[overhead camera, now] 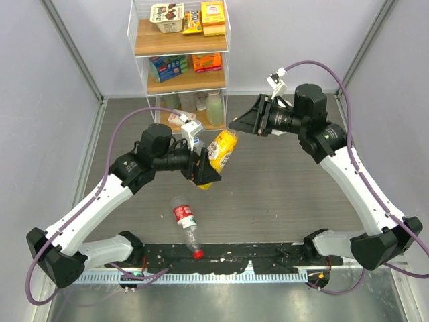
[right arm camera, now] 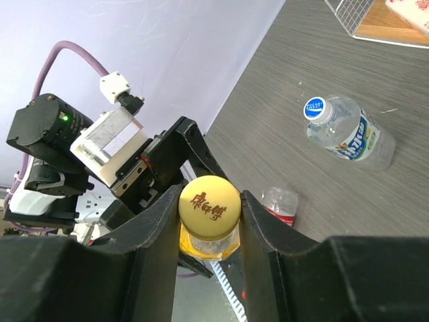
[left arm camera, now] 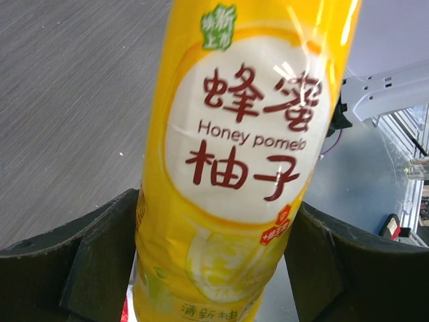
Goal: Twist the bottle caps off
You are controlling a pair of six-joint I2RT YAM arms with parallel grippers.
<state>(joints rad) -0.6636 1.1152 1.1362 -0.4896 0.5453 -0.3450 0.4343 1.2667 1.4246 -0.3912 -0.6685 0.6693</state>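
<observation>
Fingers (right arm camera: 153,249) of my right gripper (right arm camera: 210,200) pinch the yellow cap (right arm camera: 209,209) end-on, and the yellow bottle (overhead camera: 223,149) runs straight away from that cap into my left gripper (overhead camera: 203,169), which clasps its body

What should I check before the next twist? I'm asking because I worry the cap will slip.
1. Yellow bottle gripped by left gripper: ok.
2. Right gripper closed on yellow cap: ok.
3. Yellow cap already loosened: cannot tell.
4. Red cap off: not ok.
5. Blue-label bottle uncapped: not ok.
</observation>
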